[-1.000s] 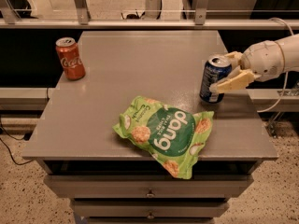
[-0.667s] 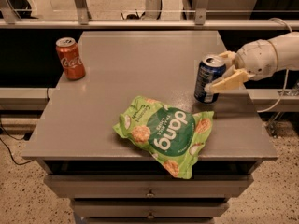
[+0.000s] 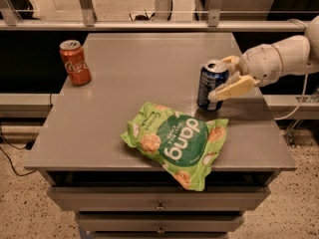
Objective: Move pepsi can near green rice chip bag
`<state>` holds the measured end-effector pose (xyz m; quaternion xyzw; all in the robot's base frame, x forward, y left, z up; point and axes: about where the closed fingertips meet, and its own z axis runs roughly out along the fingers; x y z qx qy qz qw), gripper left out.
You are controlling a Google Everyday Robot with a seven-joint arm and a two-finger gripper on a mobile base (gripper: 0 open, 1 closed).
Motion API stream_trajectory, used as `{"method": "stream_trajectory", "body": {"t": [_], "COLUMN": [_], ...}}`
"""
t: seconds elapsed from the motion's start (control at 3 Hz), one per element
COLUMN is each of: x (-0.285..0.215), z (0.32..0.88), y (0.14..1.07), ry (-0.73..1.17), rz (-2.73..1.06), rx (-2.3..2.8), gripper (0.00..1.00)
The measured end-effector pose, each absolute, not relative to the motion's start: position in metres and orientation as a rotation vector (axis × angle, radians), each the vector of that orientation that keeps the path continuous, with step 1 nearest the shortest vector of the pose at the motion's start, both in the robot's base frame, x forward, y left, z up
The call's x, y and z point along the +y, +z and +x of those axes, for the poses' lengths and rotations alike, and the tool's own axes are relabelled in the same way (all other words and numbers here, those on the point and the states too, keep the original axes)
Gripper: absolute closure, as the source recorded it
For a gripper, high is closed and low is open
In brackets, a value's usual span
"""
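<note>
The gripper (image 3: 227, 77) is letting go of the pepsi can (image 3: 211, 86), just up-right of the green rice chip bag (image 3: 177, 141), so the move looks nearly done; release is under way. The table (image 3: 139, 59) edge runs close under the wrist, with open surface far left toward the Coca-Cola can (image 3: 75, 62).

The table (image 3: 149, 63) bears Coca-Cola can (image 3: 75, 62) and green rice chip bag (image 3: 177, 141); beside it, hand (image 3: 220, 78) releases pepsi can (image 3: 210, 86).
</note>
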<state>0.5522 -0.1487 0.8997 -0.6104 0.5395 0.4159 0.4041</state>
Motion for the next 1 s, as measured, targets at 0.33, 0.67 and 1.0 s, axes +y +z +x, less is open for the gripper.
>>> {"method": "stream_trajectory", "body": {"t": [0.33,0.67,1.0], "x": [-0.1408,-0.1379,-0.1448], "z": [0.5538,0.553,0.557], "y": [0.8945,0.8915,0.8911], "ry": [1.073,1.084,1.06], "rz": [-1.552,-1.559,-1.557], "rx": [1.346,1.339,1.351], "gripper": [0.0,0.0,0.0]}}
